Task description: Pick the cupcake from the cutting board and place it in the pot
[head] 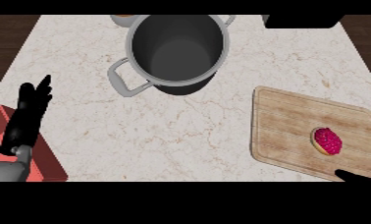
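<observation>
The pick-up has not begun — the cupcake [328, 141] sits on the cutting board [290, 125], well right of the pot [176, 51]. Only a dark tip of the right hand [354, 175] shows just below the cupcake; I cannot tell its fingers. Next it must close round the cupcake. The left hand [27, 115] rests far left of the pot — fingers straight, holding nothing.

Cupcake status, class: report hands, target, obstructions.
Left hand open, resting at left edge. Right hand barely visible. Cupcake on cutting board. Pot empty; path unobstructed.
</observation>
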Controlling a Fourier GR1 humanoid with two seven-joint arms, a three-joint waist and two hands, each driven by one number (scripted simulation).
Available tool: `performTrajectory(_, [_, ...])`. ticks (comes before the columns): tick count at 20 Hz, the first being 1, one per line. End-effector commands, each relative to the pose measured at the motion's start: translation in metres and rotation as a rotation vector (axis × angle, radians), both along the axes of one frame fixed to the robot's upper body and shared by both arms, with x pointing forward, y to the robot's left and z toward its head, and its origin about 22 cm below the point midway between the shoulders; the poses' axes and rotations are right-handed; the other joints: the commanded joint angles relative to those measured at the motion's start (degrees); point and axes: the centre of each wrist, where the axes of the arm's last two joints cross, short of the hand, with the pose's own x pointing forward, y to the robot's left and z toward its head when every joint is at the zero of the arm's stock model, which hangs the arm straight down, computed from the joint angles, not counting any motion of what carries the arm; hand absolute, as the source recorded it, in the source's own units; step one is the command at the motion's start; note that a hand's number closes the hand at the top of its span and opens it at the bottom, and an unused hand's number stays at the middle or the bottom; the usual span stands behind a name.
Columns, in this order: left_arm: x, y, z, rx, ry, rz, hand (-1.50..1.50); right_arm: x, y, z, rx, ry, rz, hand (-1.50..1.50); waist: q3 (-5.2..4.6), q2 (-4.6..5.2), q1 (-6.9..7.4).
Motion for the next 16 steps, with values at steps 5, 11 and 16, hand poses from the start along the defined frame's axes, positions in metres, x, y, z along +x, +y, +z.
performTrajectory(5, [0.005, -0.005, 0.005, -0.002, -0.009, 0.003, 0.00, -0.015, 0.026, 0.040, -0.089, 0.454, 0.000, -1.50, 0.08, 0.06, 0.61])
performTrajectory(11, [0.012, -0.001, 0.009, 0.003, 0.004, -0.020, 0.00, -0.004, 0.053, 0.059, -0.070, 0.551, -0.019, -1.50, 0.21, 0.07, 0.88])
performTrajectory(16, [0.008, -0.018, -0.008, -0.002, 0.001, -0.003, 0.00, 0.012, 0.041, 0.044, -0.066, 0.602, -0.089, -1.50, 0.25, 0.02, 0.53])
